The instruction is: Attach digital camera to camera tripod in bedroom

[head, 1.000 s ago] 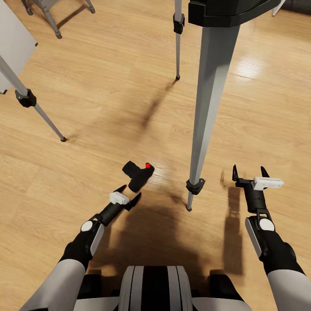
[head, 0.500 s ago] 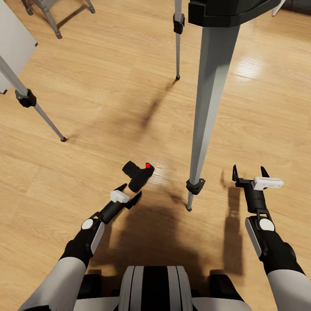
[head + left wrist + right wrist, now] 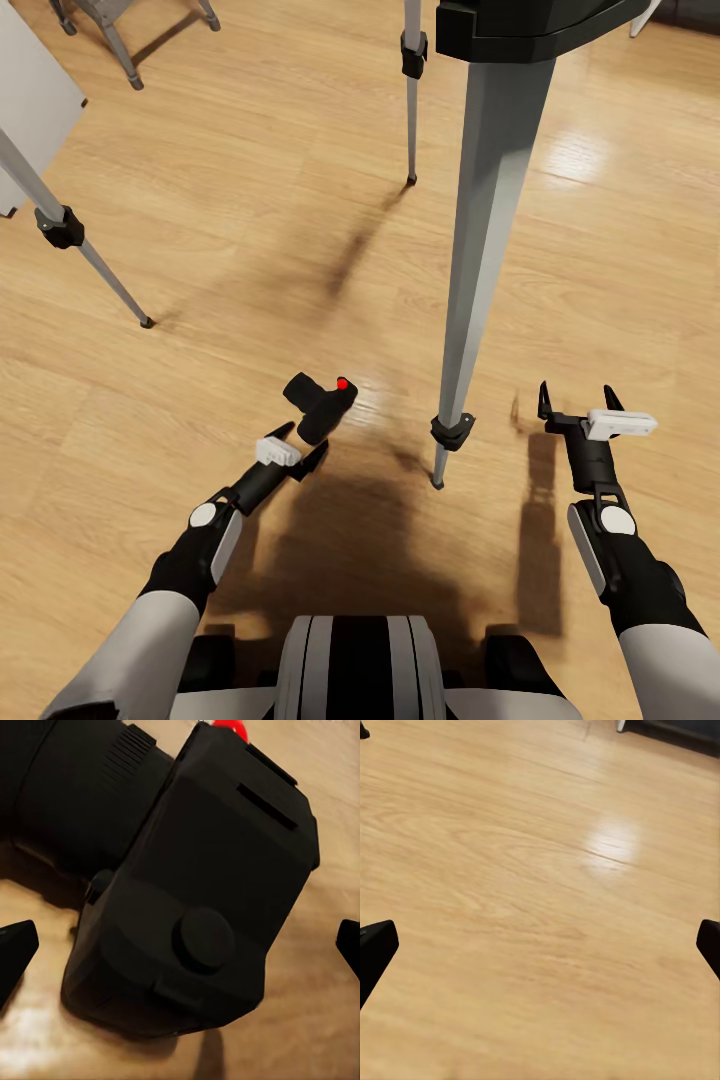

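The digital camera [image 3: 320, 403] lies on the wood floor, matte black with its red button facing up. My left gripper [image 3: 302, 445] is open just behind it, fingers spread either side of its near end. In the left wrist view the camera [image 3: 187, 877] looms very close between the two fingertips [image 3: 15, 949], apart from both. The camera tripod [image 3: 490, 200] stands over the spot, its black head at the top of the head view and one grey leg landing right of the camera. My right gripper [image 3: 578, 400] hangs open over bare floor, right of that leg.
Two more tripod legs [image 3: 411, 90] [image 3: 75, 245] reach the floor farther back and at the left. A grey panel [image 3: 30, 100] and chair legs [image 3: 120, 40] sit at the upper left. The robot's base [image 3: 360, 665] is at the bottom.
My left gripper has crept a little forward toward the camera. The right arm, the camera and the tripod have not moved.
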